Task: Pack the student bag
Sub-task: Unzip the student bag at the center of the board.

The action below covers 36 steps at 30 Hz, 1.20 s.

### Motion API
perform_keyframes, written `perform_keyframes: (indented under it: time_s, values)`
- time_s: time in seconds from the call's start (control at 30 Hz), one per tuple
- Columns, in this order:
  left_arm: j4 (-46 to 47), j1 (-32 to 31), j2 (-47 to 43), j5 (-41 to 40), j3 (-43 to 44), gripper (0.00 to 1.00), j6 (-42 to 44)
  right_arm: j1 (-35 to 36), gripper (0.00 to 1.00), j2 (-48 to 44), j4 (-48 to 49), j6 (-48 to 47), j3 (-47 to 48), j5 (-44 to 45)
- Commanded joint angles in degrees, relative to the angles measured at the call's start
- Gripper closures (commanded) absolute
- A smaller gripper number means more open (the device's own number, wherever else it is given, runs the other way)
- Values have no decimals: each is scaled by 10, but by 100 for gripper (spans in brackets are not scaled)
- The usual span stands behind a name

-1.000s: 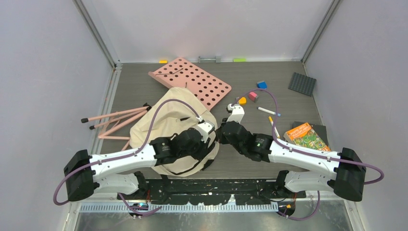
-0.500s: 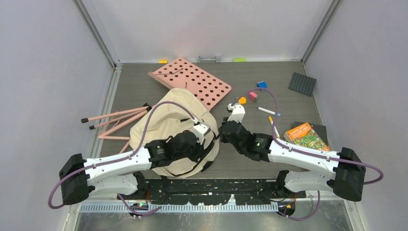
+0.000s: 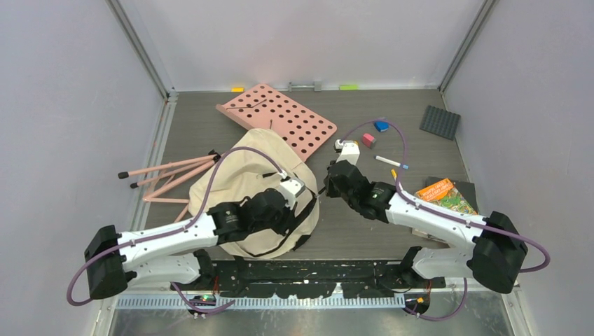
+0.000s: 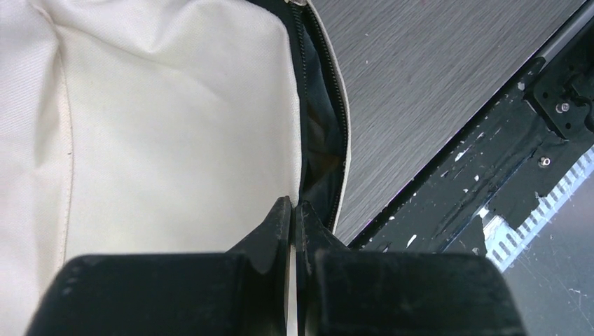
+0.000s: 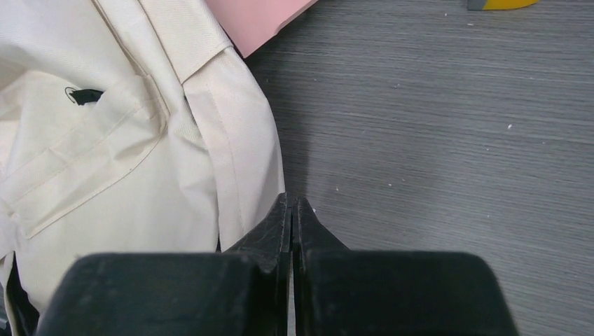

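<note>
Since the earlier frame the left arm has stayed roughly in place and its fingers have come together, while the right arm has reached farther out. The left gripper (image 4: pixel 291 206) is closed at the zipper edge of the student bag (image 3: pixel 245 175); pinched fabric cannot be told. The right gripper (image 5: pixel 292 203) is closed, empty, tips just beside the bag's right edge. The bag lies left of centre on the table (image 3: pixel 364 231), its far end against the pink perforated board (image 3: pixel 287 119).

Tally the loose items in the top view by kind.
Cream fabric backpack: 1
Pink perforated board: 1
Pink rod stand: 1
Small blocks, blue, pink and yellow: 3
White markers: 2
Orange book: 1
Dark grey studded plate: 1
Total: 10
</note>
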Motion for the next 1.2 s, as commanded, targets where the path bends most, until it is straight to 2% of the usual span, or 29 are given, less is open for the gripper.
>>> perform_keyframes:
  time_s: [0.0, 0.3, 0.73, 1.17]
  values:
    - [-99, -3, -22, -19, 33, 100, -9, -26, 99, 19, 23, -45, 39, 24]
    - [-234, -2, -68, -99, 106, 100, -28, -32, 99, 77, 41, -75, 80, 10]
    - [-340, -2, -99, -155, 211, 100, 14, -49, 99, 196, 61, -86, 147, -2]
    - [-366, -2, -100, -139, 280, 100, 68, -75, 99, 278, 70, -106, 213, -36]
